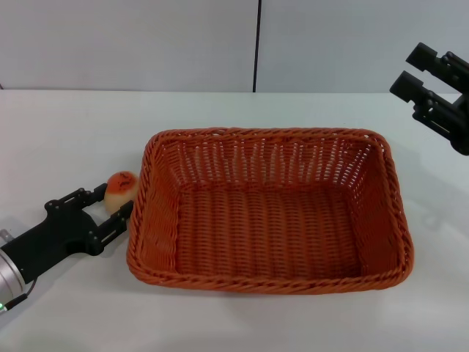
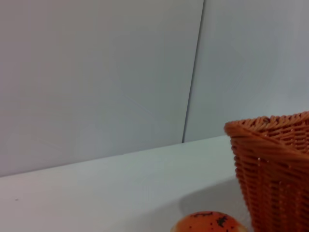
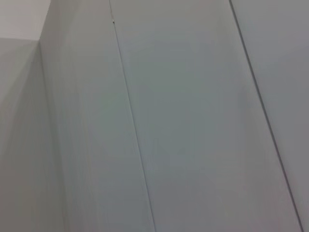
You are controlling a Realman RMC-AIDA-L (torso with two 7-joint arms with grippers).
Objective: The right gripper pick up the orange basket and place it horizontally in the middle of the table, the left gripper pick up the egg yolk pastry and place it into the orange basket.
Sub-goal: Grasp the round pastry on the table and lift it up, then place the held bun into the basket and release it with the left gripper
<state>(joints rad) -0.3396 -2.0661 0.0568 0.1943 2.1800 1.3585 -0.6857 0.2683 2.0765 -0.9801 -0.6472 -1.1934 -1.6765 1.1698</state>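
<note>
**Operator:** Report task progress.

**Robot:** Stage one reads as complete. The orange basket [image 1: 271,209] lies with its long side across the middle of the desk [image 1: 66,132], upright and unoccupied. My right pincer [image 1: 416,73] is raised clear of the desk at the far right, well apart from the basket, its fingers parted and gripping nothing. Stage two is in hand. My left pincer [image 1: 110,202] is low at the near left, and the egg yolk pastry [image 1: 122,188] sits between its two fingers, just beside the basket's left wall.

**Operator:** Is the pastry secured?

**Robot:** The fingers bracket it on both sides. I judge that they are at or near contact, but I cannot confirm a firm grip or whether the pastry rests on the desk. The left wrist view shows only the glazed top of the pastry and the basket's corner close by.

**Operator:** Remaining steps and obstructions?

**Robot:** Remaining: lift the pastry, carry it over the rim and release it inside the basket. The braided rim stands directly in the path and rises above the pastry, so I judge a vertical lift necessary before any sideways travel. Nothing else lies on the desk near the work. Behind it stands a plain panelled wall [image 1: 146,44].
</note>
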